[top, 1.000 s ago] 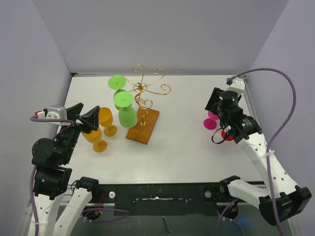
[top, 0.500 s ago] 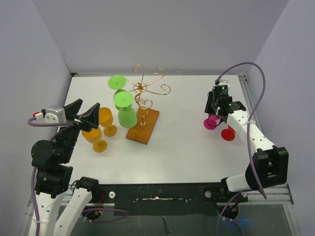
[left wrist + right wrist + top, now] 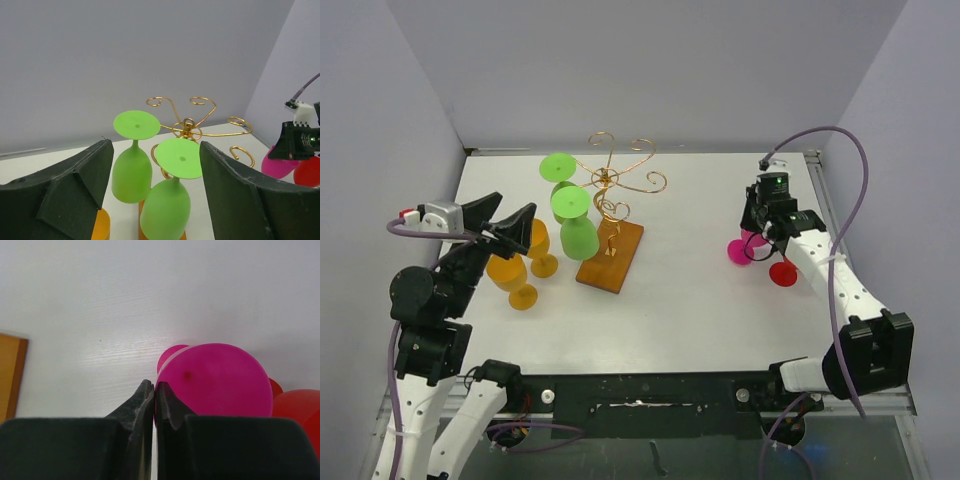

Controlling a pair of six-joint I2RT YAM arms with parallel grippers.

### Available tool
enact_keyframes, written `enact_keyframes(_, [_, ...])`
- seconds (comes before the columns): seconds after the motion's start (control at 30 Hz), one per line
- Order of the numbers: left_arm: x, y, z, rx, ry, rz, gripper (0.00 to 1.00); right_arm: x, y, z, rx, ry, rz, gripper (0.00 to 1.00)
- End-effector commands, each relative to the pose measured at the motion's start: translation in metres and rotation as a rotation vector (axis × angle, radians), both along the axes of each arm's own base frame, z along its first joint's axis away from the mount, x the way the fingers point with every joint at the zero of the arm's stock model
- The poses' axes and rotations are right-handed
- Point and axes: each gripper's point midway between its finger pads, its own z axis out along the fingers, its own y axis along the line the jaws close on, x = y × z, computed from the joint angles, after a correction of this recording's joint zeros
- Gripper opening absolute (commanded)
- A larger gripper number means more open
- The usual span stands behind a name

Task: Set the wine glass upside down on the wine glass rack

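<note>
Since the right gripper [image 3: 154, 386] is closed on the pink wine glass's rim, the grasp looks made: next lift, invert, hang on the wine glass rack [image 3: 188, 125] well to its left, facing the open left gripper [image 3: 154, 150].

In the right wrist view the right gripper [image 3: 154, 390] presses its tips together at the edge of the pink glass [image 3: 215, 380], pinching it. The red glass [image 3: 300, 410] is cut off at 4 o'clock. From above, the wrist hides those tips and much of the pink glass. The left wrist view clips an orange glass [image 3: 102, 226] at 7 o'clock, behind a finger.
</note>
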Motion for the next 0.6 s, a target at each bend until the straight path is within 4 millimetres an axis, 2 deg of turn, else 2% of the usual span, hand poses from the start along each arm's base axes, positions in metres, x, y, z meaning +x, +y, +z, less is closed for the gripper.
enact_keyframes(0.0, [-0.015,-0.018,0.037,-0.023,-0.072,-0.12,0.68,0.001,0.011,0.059,0.088,-0.201,0.032,0.0])
enact_keyframes(0.1, [-0.019,-0.037,0.039,0.012,-0.088,-0.229,0.76,-0.006,0.018,0.094,0.142,-0.326,0.047,0.0])
enact_keyframes(0.27, [-0.016,-0.056,0.045,-0.001,-0.073,-0.342,0.77,-0.022,0.029,0.17,0.228,-0.576,0.066,0.0])
enact_keyframes(0.43, [-0.014,-0.068,0.065,-0.107,-0.093,-0.432,0.77,-0.048,0.043,0.246,0.293,-0.867,0.104,0.0])
enact_keyframes(0.57, [-0.017,-0.079,0.082,-0.246,-0.097,-0.55,0.77,-0.066,0.062,0.291,0.348,-1.043,0.16,0.0])
